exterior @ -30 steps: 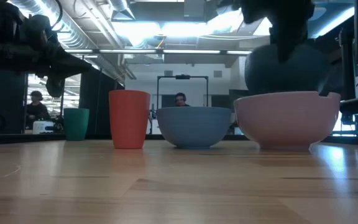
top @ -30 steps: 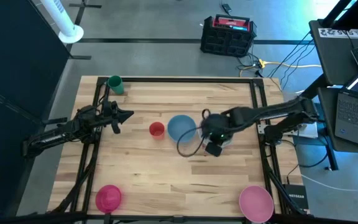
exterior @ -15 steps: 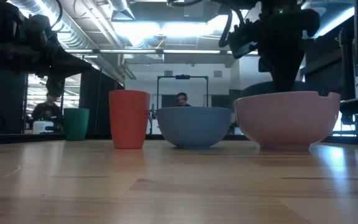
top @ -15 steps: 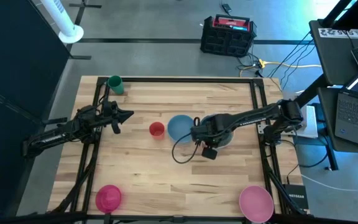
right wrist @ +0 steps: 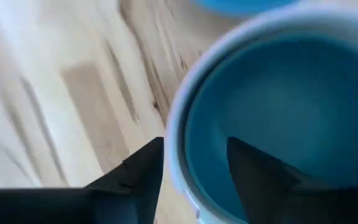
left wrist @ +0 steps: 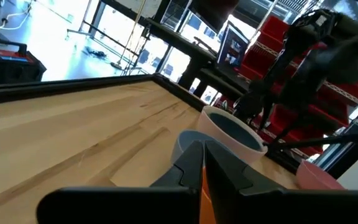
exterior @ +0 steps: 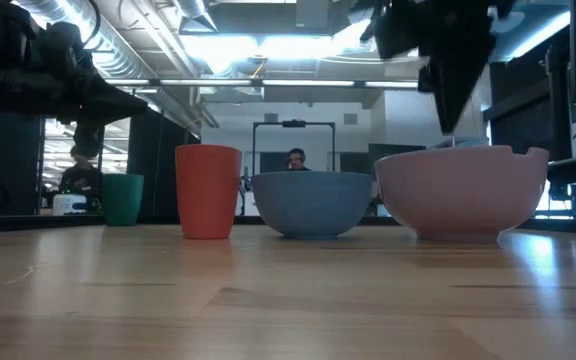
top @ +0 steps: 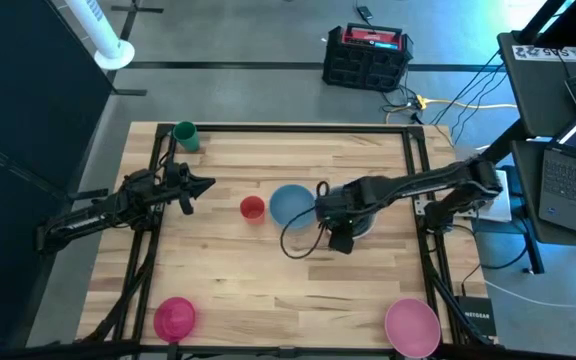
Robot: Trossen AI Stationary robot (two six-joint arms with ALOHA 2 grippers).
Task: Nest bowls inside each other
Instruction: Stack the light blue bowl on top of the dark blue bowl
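A teal bowl [right wrist: 278, 112] sits nested inside a white bowl [exterior: 463, 195] at the table's middle right. My right gripper [right wrist: 194, 140] hangs open just above them, pointing down, one finger over each side of the white bowl's rim [right wrist: 176, 155] and touching neither bowl. A light blue bowl [top: 290, 203] stands next to them on the left. A magenta bowl [top: 175, 318] sits at the near left and a pale pink bowl [top: 412, 327] at the near right. My left gripper [top: 206, 185] waits shut and level over the table's left side.
A small red cup [top: 252, 208] stands upright just left of the light blue bowl. A small green cup [top: 185, 135] stands at the far left corner. Bare wood lies between the middle bowls and the near edge. People show in the room behind.
My right gripper held the teal bowl tilted above the white bowl, lowered it in, then opened and rose a little. The teal bowl now rests inside the white bowl, only its rim showing above it.
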